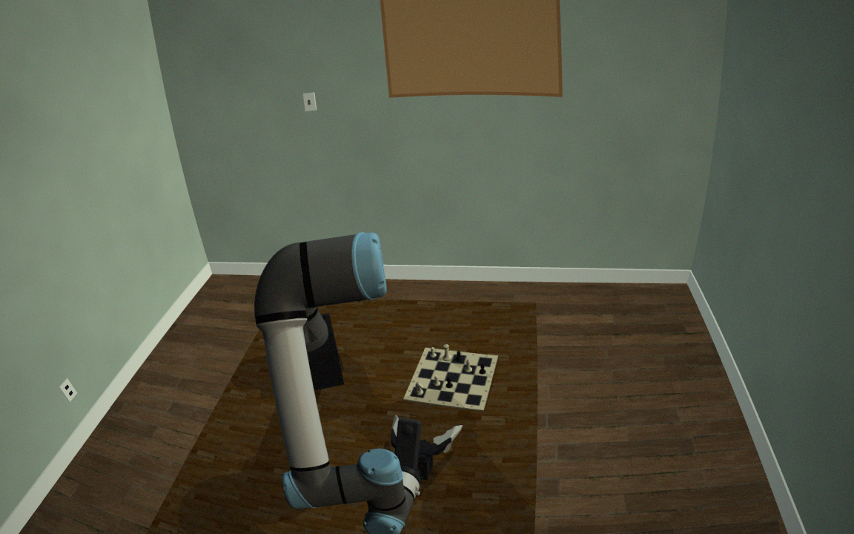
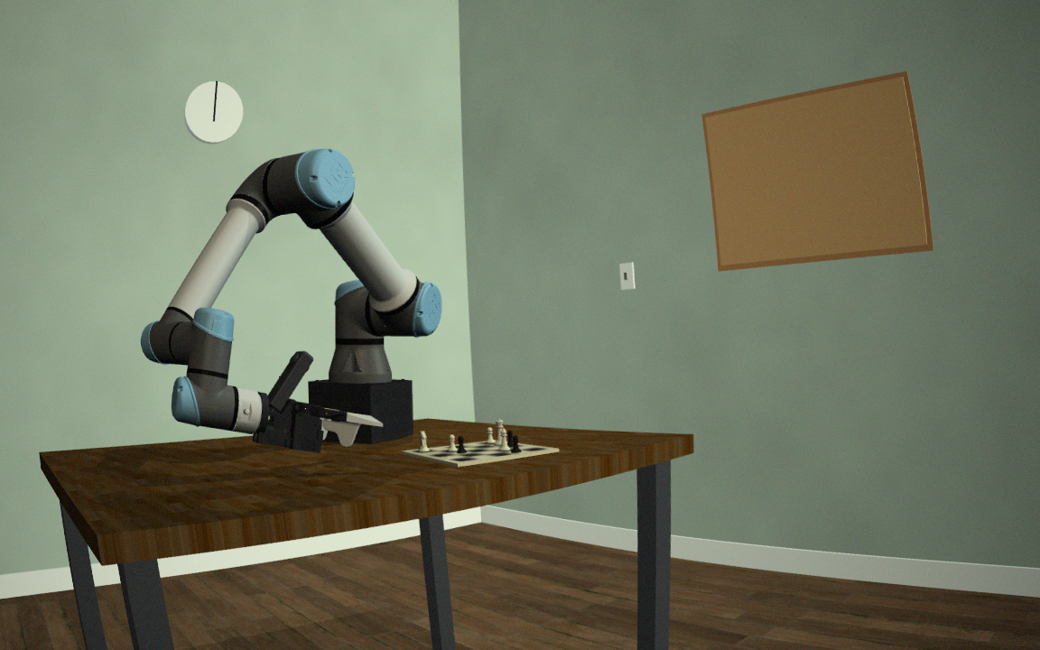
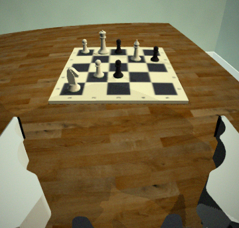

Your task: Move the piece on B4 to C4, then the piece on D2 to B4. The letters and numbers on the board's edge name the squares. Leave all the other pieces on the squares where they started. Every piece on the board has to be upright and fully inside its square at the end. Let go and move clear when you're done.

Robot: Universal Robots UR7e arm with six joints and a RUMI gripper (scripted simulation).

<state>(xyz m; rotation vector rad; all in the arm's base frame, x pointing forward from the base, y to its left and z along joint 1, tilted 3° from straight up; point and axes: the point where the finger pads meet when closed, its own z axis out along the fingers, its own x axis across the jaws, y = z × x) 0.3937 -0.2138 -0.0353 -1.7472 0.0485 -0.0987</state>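
Observation:
A small chessboard point(image 1: 445, 402) point(image 2: 538, 449) point(image 3: 117, 99) lies on the wooden table point(image 2: 265, 485). In the wrist view a white knight point(image 3: 73, 79) stands at the near left corner, with a white pawn point(image 3: 98, 69) and a black pawn point(image 3: 117, 69) side by side behind it. A white pawn point(image 3: 85, 46), a white queen point(image 3: 103, 42), a black pawn point(image 3: 118, 46), a white bishop point(image 3: 136, 50) and a black pawn point(image 3: 155, 54) stand at the far side. All are upright. The edge labels are too small to read. My gripper point(image 1: 427, 432) point(image 2: 357, 424) point(image 3: 119, 118) is open and empty, low over the table, short of the board's near edge.
The arm's black base point(image 2: 362, 408) point(image 1: 325, 362) stands on the table to the left of the board. The table's edge runs a little beyond the board's far and right sides. A cork board and a clock hang on the walls.

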